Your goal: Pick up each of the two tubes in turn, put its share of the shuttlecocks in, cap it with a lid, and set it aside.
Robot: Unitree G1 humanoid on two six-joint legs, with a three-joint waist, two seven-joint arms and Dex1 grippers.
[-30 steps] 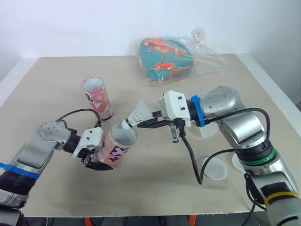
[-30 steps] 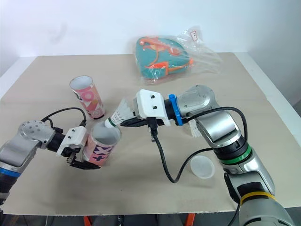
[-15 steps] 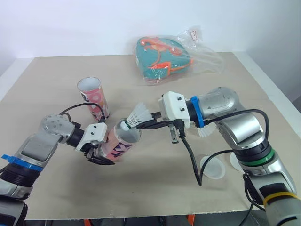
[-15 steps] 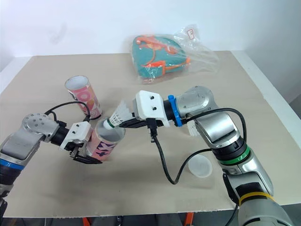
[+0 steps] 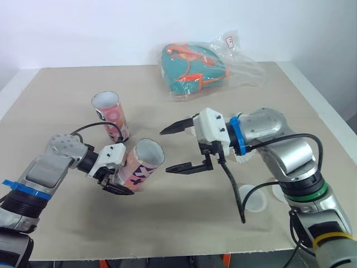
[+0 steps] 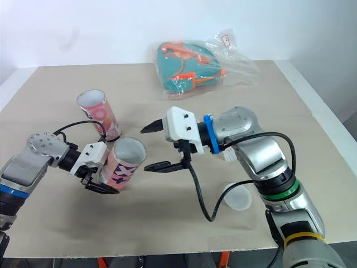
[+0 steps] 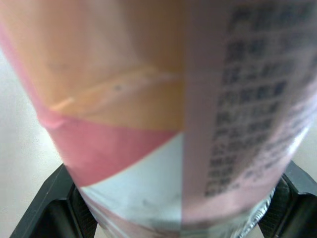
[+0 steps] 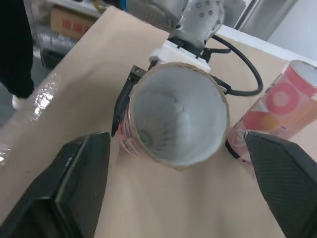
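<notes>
My left gripper (image 5: 119,177) is shut on a pink patterned tube (image 5: 142,164), holding it tilted with its open mouth toward my right gripper (image 5: 165,150). That gripper stands open just in front of the mouth, with nothing between its fingers. In the right wrist view a white shuttlecock (image 8: 174,115) lies inside the held tube (image 8: 176,67). A second pink tube (image 5: 110,114) stands upright behind the held one. White shuttlecock feathers (image 5: 244,157) show on the table behind my right wrist. Two translucent lids (image 5: 252,199) lie near the front right.
A teal and orange bag in clear plastic wrap (image 5: 195,70) lies at the back of the tan table (image 5: 184,223). A black cable (image 5: 231,187) hangs from my right wrist down to the table by the lids.
My right gripper has opened and the shuttlecock it held at the tube's mouth has dropped inside. The left gripper keeps the tube tilted in the same place.
</notes>
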